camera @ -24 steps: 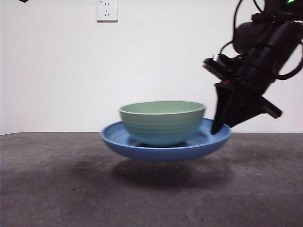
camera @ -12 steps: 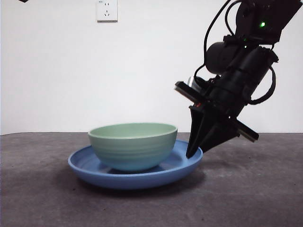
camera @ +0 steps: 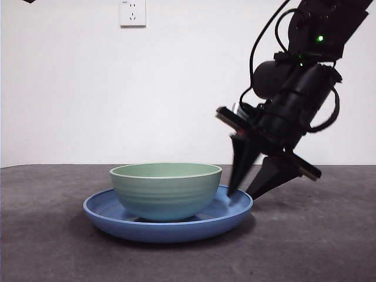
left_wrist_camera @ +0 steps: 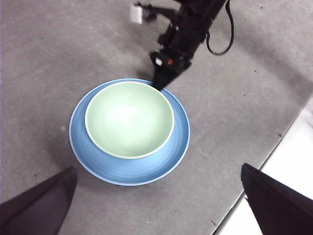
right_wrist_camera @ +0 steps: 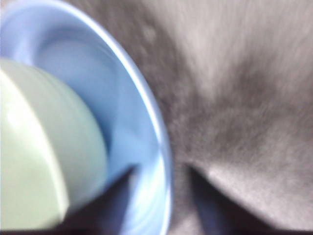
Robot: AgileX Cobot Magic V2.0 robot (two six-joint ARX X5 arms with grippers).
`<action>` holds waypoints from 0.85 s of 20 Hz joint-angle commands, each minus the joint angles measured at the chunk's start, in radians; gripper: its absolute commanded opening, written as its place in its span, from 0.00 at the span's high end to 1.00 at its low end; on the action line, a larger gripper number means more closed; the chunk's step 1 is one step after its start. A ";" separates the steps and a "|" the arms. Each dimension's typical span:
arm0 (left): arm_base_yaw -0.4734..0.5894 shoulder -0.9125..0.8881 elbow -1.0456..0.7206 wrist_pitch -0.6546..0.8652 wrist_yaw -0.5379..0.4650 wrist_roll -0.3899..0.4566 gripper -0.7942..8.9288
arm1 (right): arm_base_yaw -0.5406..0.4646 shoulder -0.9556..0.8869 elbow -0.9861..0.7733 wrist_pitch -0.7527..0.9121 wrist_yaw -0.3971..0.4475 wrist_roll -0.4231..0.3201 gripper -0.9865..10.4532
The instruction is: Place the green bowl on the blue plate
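The green bowl [camera: 164, 191] stands inside the blue plate [camera: 117, 214], which rests flat on the dark table. Both also show in the left wrist view, bowl [left_wrist_camera: 128, 119] centred on plate [left_wrist_camera: 178, 142]. My right gripper [camera: 241, 194] is at the plate's right rim, jaws apart, one on each side of the rim. The right wrist view, which is blurred, shows the rim [right_wrist_camera: 146, 112] between the jaws and the bowl [right_wrist_camera: 39, 147] close by. My left gripper [left_wrist_camera: 159, 170] hangs high above the plate, open and empty.
A white wall outlet [camera: 132, 12] is on the back wall. The table's edge [left_wrist_camera: 288, 142] runs along one side in the left wrist view. The right arm's cables [left_wrist_camera: 217, 46] loop in the air close beside the arm.
The plate with the bowl came down and to the left onto the table. The right gripper's jaws, shut on the rim before, have opened.
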 commanded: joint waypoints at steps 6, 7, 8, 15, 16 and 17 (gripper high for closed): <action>-0.005 0.005 0.009 0.009 0.002 0.001 0.34 | -0.026 -0.132 0.183 -0.307 0.234 -0.104 0.52; -0.005 0.005 0.009 0.006 0.002 0.001 0.34 | -0.027 -0.185 0.184 -0.332 0.248 -0.114 0.49; -0.005 0.005 0.009 0.003 0.002 0.001 0.34 | -0.027 -0.233 0.184 -0.352 0.265 -0.117 0.48; -0.015 -0.005 0.010 -0.023 0.002 -0.030 0.34 | 0.034 -0.688 0.178 -0.600 0.452 -0.104 0.45; -0.016 -0.014 0.010 -0.024 0.002 -0.030 0.34 | 0.042 -0.749 0.178 -0.640 0.462 -0.097 0.42; -0.016 -0.026 0.010 -0.023 0.002 -0.032 0.34 | 0.053 -0.821 0.178 -0.682 0.475 -0.094 0.41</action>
